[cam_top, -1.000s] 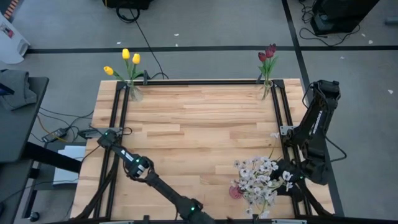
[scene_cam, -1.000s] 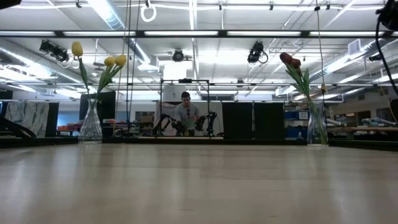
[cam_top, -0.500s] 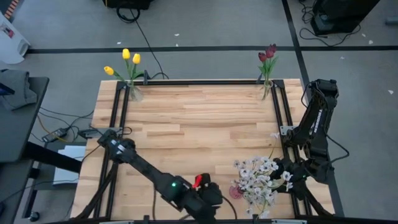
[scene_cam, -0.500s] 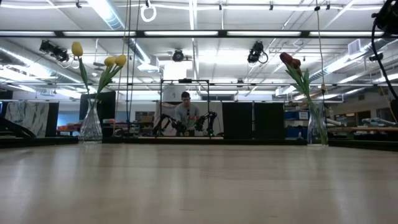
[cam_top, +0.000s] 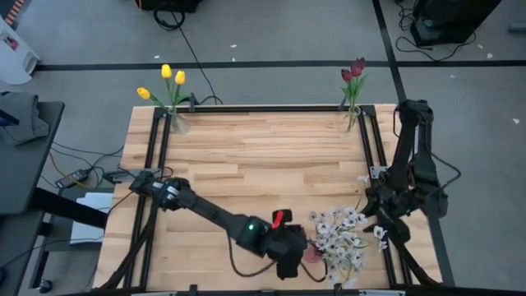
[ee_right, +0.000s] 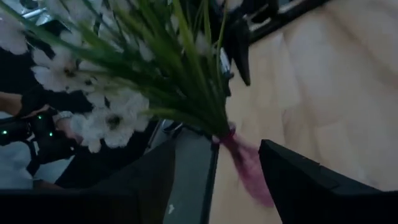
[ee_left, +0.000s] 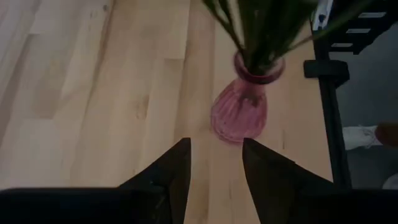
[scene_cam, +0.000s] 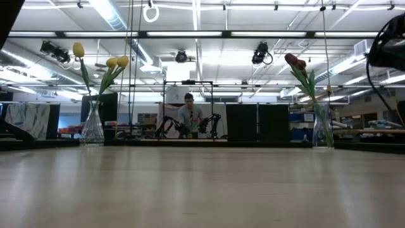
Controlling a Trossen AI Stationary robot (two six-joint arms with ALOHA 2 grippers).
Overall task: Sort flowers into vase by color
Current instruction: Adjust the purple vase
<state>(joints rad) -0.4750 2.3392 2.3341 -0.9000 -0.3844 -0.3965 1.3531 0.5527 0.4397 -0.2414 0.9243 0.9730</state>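
A pink ribbed vase (ee_left: 239,112) stands on the wooden table near its near right corner. It holds a spray of whitish flowers (cam_top: 341,234) with green stems (ee_right: 186,81). My left gripper (ee_left: 214,155) is open just short of the vase on its left side, slanting down, with nothing between its fingers. My right gripper (ee_right: 217,155) is open at the table's right edge, beside the whitish flowers, and it too is empty. Yellow tulips (cam_top: 168,78) stand in a clear vase (cam_top: 178,123) at the far left corner. Dark red tulips (cam_top: 353,72) stand in a clear vase (cam_top: 352,119) at the far right.
A black metal frame (cam_top: 156,164) runs along the table's left, far and right edges. The middle of the wooden top (cam_top: 263,164) is bare. In the low view a person (scene_cam: 190,114) sits far behind the table.
My left arm has swung in from beyond the near edge, over the table. Its gripper has come up beside the pink vase, sinking a little and turning as it went. My right arm has shifted slightly at the right edge, its elbow moving inward. The flowers have kept still.
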